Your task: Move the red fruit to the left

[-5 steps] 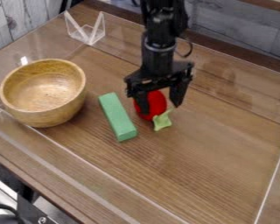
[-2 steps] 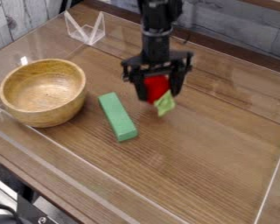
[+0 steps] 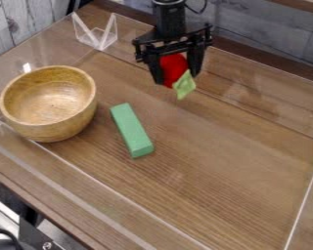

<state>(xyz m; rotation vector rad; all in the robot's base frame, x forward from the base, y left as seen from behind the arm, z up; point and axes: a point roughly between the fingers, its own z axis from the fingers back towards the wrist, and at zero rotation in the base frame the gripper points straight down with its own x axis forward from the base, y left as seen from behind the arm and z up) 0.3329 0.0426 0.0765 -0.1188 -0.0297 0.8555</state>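
Observation:
The red fruit [image 3: 175, 65] hangs above the table at the upper middle, its light green leaf [image 3: 186, 87] dangling below it. My gripper [image 3: 172, 70] is shut on the red fruit, one black finger on each side. The arm rises out of the top of the view. A wooden bowl [image 3: 47, 101] sits to the left and a green rectangular block [image 3: 132, 130] lies on the table in front of the lifted fruit.
A clear plastic wall [image 3: 309, 200] rims the wooden table on the right and front. A small clear stand [image 3: 95, 32] is at the back left.
The gripper has lifted the red fruit off the table beside the green block and carried it up and toward the back. Bowl and block have not moved.

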